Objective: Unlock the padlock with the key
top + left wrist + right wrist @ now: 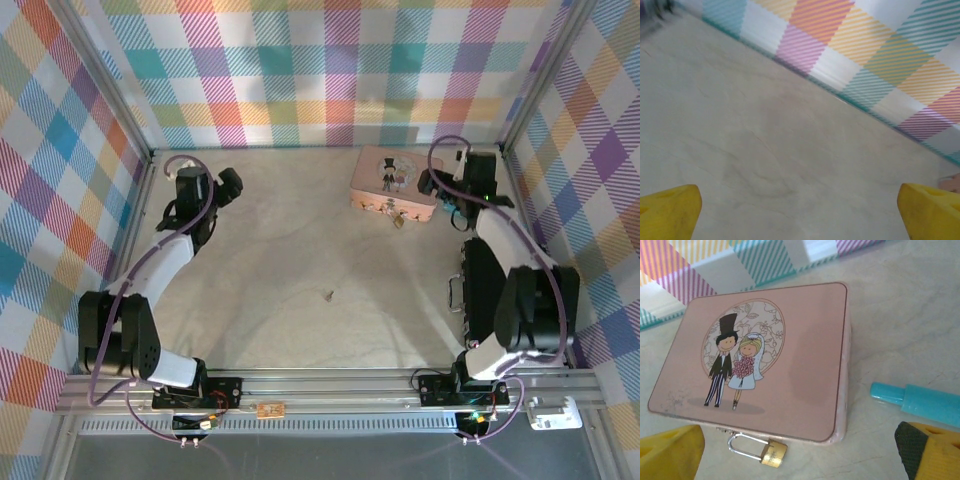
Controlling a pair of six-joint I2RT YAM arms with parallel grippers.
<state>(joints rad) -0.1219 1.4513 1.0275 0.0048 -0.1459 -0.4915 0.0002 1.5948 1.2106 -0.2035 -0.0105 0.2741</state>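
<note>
Your table (pixel 280 250) is the biggest thing here, a pale beige surface. Plaid walls (pixel 330 70) close it at the far edge and both sides, and a metal rail (pixel 330 385) runs along the near edge. The middle and left of the surface lie bare, so that is your widest room.

Your left arm (pixel 160 260) bends up the left side. The left gripper (pixel 228 185) sits near the far-left corner. In its wrist view the left gripper (pixel 800 220) has its yellow fingers spread wide with nothing between them, and bare table runs ahead to the foot of the wall.

Your right arm (pixel 510 250) runs up the right side, over a black case (pixel 480 290) that lies close to the right wall. The right gripper (pixel 432 183) is just beside the right end of the pink tin (pixel 392 182). In the wrist view its fingers stand apart, holding nothing, one at each lower corner.

The tin (pixel 760 360) sits near the far wall, right of centre, lid closed. A teal tool (pixel 920 400) lies on the table just to its right, close to your right finger (pixel 935 450).

The padlock (pixel 772 453) lies against the tin's near edge, with its shackle reaching toward the clasp. From above, the padlock (pixel 399 220) shows at the same edge.

The key (pixel 328 295) lies alone on open table, well apart from the tin, toward the near rail.
</note>
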